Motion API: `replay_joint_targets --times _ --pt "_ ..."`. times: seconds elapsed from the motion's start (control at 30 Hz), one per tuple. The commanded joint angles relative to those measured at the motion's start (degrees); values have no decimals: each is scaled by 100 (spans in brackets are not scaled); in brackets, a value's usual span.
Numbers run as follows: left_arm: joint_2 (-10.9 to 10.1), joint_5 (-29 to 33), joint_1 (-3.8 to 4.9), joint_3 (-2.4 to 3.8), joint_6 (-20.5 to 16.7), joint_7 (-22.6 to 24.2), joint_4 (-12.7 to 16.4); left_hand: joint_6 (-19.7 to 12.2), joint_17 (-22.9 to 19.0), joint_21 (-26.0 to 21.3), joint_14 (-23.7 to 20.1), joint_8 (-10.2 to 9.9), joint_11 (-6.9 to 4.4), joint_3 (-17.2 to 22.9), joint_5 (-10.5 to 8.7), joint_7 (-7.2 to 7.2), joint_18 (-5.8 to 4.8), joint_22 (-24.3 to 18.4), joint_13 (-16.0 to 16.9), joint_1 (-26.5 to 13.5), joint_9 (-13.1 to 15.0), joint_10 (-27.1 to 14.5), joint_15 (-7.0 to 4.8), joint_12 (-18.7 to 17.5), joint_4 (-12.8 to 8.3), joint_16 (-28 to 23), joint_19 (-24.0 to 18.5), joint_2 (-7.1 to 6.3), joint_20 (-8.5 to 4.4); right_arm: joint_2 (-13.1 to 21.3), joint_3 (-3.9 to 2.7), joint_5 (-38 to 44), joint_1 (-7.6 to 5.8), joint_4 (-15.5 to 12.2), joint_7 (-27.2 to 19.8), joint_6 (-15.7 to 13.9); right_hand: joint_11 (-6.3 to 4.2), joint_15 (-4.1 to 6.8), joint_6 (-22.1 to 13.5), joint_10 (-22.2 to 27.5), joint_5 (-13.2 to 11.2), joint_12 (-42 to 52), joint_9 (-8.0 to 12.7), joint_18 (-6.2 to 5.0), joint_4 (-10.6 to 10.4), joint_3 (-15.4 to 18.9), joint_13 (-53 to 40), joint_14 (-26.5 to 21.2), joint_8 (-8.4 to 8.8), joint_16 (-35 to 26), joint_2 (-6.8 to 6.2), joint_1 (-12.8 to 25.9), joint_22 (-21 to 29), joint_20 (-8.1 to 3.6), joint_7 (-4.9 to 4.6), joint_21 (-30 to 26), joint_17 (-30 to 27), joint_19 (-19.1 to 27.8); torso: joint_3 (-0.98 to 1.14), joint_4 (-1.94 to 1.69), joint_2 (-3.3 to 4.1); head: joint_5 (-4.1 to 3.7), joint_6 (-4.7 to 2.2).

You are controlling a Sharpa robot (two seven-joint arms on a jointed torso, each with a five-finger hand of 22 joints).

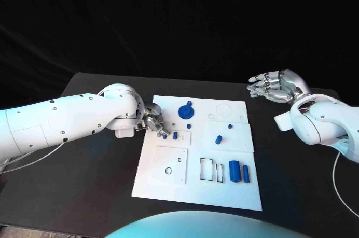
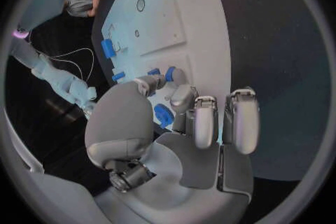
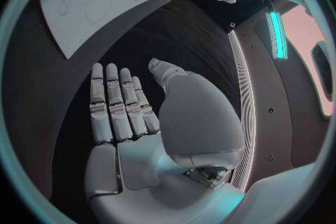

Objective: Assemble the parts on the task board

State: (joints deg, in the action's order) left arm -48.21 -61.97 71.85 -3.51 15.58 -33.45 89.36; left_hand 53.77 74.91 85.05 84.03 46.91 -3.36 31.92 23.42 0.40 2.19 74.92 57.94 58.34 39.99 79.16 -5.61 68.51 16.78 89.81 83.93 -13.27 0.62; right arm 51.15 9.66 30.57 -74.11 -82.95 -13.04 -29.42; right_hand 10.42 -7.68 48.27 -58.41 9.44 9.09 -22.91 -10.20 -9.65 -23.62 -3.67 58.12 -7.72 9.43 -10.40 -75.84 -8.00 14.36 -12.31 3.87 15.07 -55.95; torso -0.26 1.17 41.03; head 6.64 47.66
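The left hand (image 1: 153, 120) was bent over the left edge of the white task board (image 1: 172, 189), its fingertips (image 2: 173, 74) well above two small blue pegs (image 1: 170, 136) standing on a raised square plate there; whether they had actually pinched a peg or were merely hovering over the pieces I could not tell, since the fingers covered any contact. To do this step well, I would judge that the hand should close squarely on one peg, keep it upright, and lift straight so the neighbouring peg was not knocked over. The right hand (image 1: 277, 85) hovered well off the board's far right corner, fingers apart and holding nothing. The board lay in the middle of the black table (image 1: 90, 196), a flat white sheet with cut-out outlines and recesses. On it were a blue round gear (image 1: 185, 111) toward the far edge, a small blue piece (image 1: 218, 140) near the centre, and two blue bars (image 1: 239, 171) upright-looking at the near right.
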Motion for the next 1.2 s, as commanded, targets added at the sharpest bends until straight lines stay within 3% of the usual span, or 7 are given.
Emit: replay_joint_targets --times 0.03,0.27,0.63,0.9,0.93,0.97,1.2 --pt "3 6 -8 -4 80 -36 -6 25 1509 38 597 -24 15 -34 -16 12 -49 810 9 -63 -10 44 -43 15 -2 19 279 -10 -27 1 0 17 3 -10 -33 32 34 -59 -39 -2 24 -43 12 -29 6 32 5 -6 33 -33 -4 53 16 17 -206 -27 -13 19 -4 -1 1 3 -3" --pt "-18 162 -8 18 -153 -27 -8 8 1509 19 597 -41 21 -205 -14 24 -42 783 -51 -197 -33 15 -42 -33 2 19 266 24 -26 -1 0 17 3 -10 -35 30 34 -59 -39 -2 24 -43 12 -29 6 32 5 -6 33 -33 -4 53 16 17 -206 -27 -13 19 -8 3 3 -8 -8" --pt "-99 867 -4 61 -1116 215 -56 -142 1509 -97 597 -129 64 -643 -82 80 -4 625 -299 -523 -96 -145 -19 -227 9 19 190 65 -10 -17 0 17 3 5 -34 33 38 -62 -42 2 24 -48 15 -29 7 38 5 -9 38 -40 -2 57 25 19 -209 -26 -20 24 1 1 -3 -8 -26" --pt "-135 900 -4 69 -1657 739 -65 -591 1509 -411 597 -402 234 -778 -22 279 91 211 -1144 -57 -247 -703 114 -878 -16 19 -15 53 98 -18 1 17 5 10 -38 38 38 -62 -42 2 24 -48 15 -29 7 38 5 -9 38 -40 -2 57 25 19 -209 -26 -20 24 3 1 -2 -42 -54" --pt "-129 854 -4 68 -1756 877 -60 -673 1509 -552 597 -431 272 -777 -20 323 133 28 -1393 131 -265 -891 146 -1073 -12 19 -108 37 126 -18 1 17 6 9 -39 38 41 -64 -44 5 25 -53 18 -29 11 44 5 -10 43 -47 2 58 35 22 -212 -26 -27 29 3 1 -2 -42 -54" --pt "-118 787 -5 66 -1873 1053 -54 -854 1101 -786 450 -535 349 -746 -12 406 197 -267 -2106 376 -324 -1395 200 -1668 -25 -279 -262 20 172 -17 1 17 6 8 -40 39 41 -64 -44 5 25 -53 18 -29 11 44 5 -10 43 -47 2 58 35 22 -212 -26 -27 29 1 0 0 -70 -78" --pt "-24 -8 -59 19 -2884 2597 8 -1310 -680 -3023 -638 -989 658 -350 -30 715 701 -2750 -2570 1807 -755 -2502 491 -2356 -214 -1867 -1744 -121 389 -6 1 17 8 -4 -45 46 41 -64 -44 5 26 -54 19 -29 13 44 5 -10 44 -48 4 56 37 22 -213 -25 -29 29 -6 7 6 -115 -112"
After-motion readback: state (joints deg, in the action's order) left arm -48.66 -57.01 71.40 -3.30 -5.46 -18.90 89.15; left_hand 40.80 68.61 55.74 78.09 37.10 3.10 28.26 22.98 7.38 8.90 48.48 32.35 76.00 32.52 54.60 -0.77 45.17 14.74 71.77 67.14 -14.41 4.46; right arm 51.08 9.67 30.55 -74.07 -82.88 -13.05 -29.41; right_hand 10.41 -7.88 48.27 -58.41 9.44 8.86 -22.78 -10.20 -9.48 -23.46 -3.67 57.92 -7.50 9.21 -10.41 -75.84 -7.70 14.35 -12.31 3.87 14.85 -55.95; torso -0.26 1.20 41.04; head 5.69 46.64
